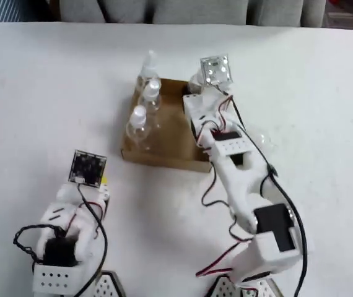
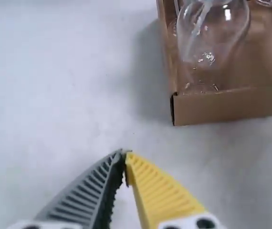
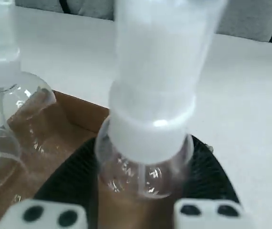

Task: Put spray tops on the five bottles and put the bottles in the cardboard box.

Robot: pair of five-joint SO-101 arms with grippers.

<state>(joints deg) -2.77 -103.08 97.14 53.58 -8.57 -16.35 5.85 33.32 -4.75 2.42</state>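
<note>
— Logging item 1: held bottle (image 3: 150, 119), w/ white spray top. Loc.?
— Upright btwn the black jaws of the right gripper (image 3: 143, 179), which clamp its clear body. Sits over the cardboard box (image 3: 78, 112), on the side away from the left arm.
— Item 2, other bottles?
— Three, tops fitted, in a row along the box wall nearer the left arm: near bottle (image 1: 139, 120), middle bottle (image 1: 152, 93), far bottle (image 1: 147, 67). Far one is at the far corner; inside or just past the box, can't tell.
— Item 3, left gripper (image 2: 125, 157)?
— Grey and yellow fingers pressed together, nothing btwn them. Tip low over the white table (image 2: 55, 71), near a box corner, apart from it.
— Box itself?
— Open-topped, approx. mid-table.
</note>
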